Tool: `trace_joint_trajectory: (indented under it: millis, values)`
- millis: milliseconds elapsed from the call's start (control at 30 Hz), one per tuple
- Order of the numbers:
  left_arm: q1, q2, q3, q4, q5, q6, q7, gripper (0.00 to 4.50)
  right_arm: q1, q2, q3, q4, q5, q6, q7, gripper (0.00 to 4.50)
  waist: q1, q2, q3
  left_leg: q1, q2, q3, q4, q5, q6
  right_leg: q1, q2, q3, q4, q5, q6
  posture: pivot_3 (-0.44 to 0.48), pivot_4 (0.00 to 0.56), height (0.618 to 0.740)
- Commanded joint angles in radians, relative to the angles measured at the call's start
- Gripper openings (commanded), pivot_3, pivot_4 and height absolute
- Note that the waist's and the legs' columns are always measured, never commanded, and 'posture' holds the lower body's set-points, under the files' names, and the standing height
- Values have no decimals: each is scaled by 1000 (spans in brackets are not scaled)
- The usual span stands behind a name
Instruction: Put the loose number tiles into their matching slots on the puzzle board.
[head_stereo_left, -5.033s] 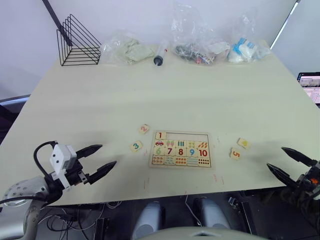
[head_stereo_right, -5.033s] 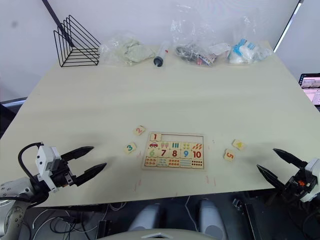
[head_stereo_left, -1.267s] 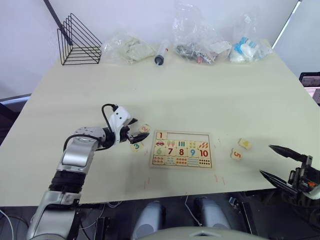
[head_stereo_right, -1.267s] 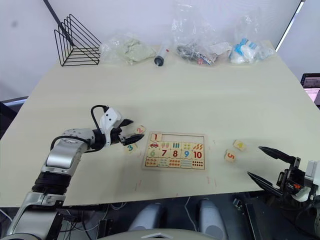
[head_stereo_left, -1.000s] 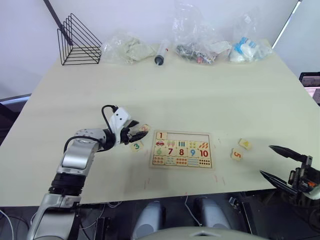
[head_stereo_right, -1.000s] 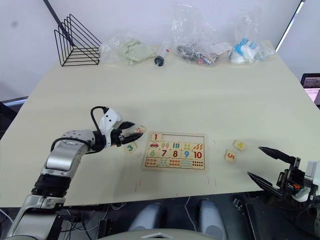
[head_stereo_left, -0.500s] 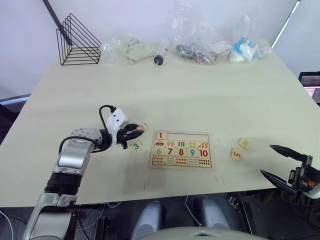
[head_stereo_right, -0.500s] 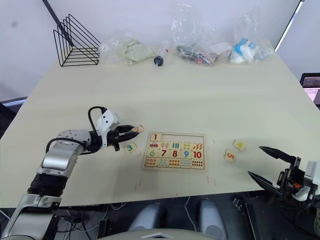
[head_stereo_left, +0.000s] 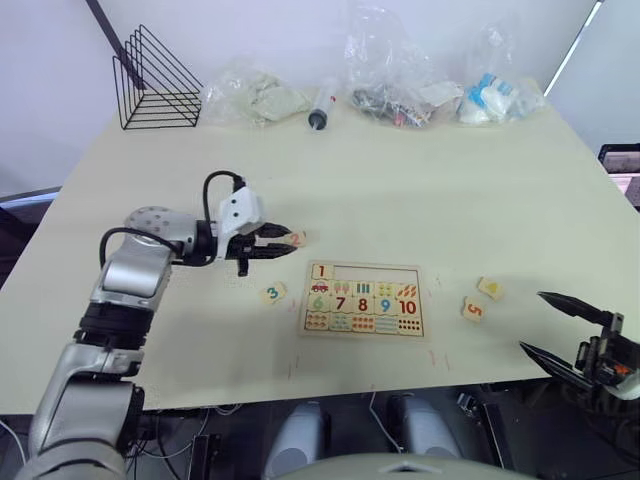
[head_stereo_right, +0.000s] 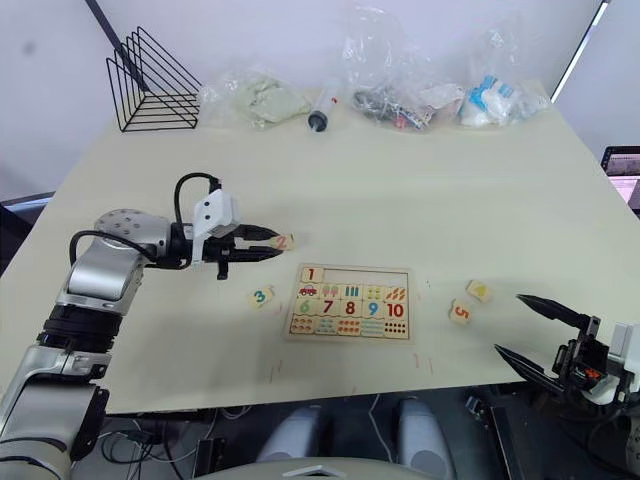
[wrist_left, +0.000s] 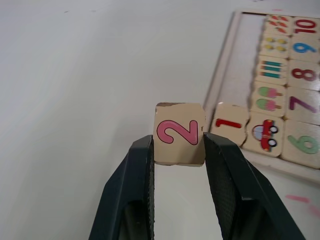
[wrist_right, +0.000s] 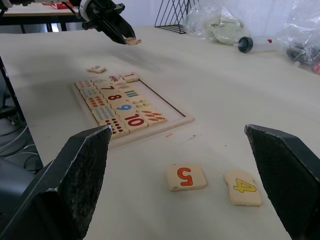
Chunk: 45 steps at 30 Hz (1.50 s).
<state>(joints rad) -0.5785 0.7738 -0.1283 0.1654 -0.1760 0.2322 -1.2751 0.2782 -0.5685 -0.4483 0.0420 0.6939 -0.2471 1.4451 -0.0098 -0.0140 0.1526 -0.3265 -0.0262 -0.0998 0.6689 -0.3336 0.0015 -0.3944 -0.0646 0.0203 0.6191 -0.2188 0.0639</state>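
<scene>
Tile 2 (wrist_left: 179, 133), printed with a pink digit, is clamped by its two side edges between the fingers of the left gripper (head_stereo_left: 283, 241) and is held clear of the table (head_stereo_left: 420, 180), just off the board's far-left corner on the robot's left. On the puzzle board (head_stereo_left: 363, 298) the top row is seen with tile 1 (head_stereo_left: 321, 271) seated in its leftmost slot; the remaining slots (head_stereo_left: 378, 272) of that row are bare wood. Below them, a row of small pictures and the digits 6, 7, 8, 9 and 10 can be read, with dot squares along the board's near edge. Tile 3 (head_stereo_left: 272, 293), green digit, lies flat on the table just left of the board, apart from it. Tile 5 (wrist_right: 186, 177), red-orange digit, and tile 4 (wrist_right: 242, 188), yellow digit, lie side by side to the right of the board, close together but not touching, and well apart from the board's right edge. The right gripper (head_stereo_left: 575, 330) is spread wide and is held above the table near its near right corner, gripping nothing. Bare tabletop is noted all round the board and across the middle of the table. Along the far edge a black wire rack (head_stereo_left: 154, 82), a syringe (head_stereo_left: 321, 104) and several clear plastic bags (head_stereo_left: 400, 70) are lined up, well apart from the board. No brand marking can be read on any of them.
</scene>
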Motion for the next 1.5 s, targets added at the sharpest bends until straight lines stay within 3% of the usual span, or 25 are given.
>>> trace_joint_trajectory:
  millis: [33, 600, 1033, 1500]
  values:
    - [-59, -25, -43, -65, 5, 15, -22, 988, -3, 3, -15, -18, 10, -24, -1, 4500, 0, 0, 0, 0, 0, 1, 0, 0, 0, 0, 0, 0, 0, 0, 0, 0, 150, 740]
    - [-204, -104, -275, -126, 149, 173, -35, 988, 8, 13, -20, -12, 9, -56, -5, 4500, -3, 0, 0, 0, -1, 1, 0, 0, 0, 0, 1, 1, 1, 0, 0, 0, 150, 740]
    - [-217, -139, -350, -120, 249, 216, -19, 988, 9, 16, -16, -14, 6, -64, -16, 4500, -1, 0, 0, 0, -1, 1, 0, 0, 0, 0, 1, 1, 1, 0, 0, 0, 150, 740]
    - [-231, -151, -382, -109, 277, 275, -44, 988, 13, 15, -18, -17, 3, -64, -22, 4500, -1, 0, 0, 0, -1, 1, 1, 0, 0, 0, 1, 1, 1, 0, 0, 0, 150, 740]
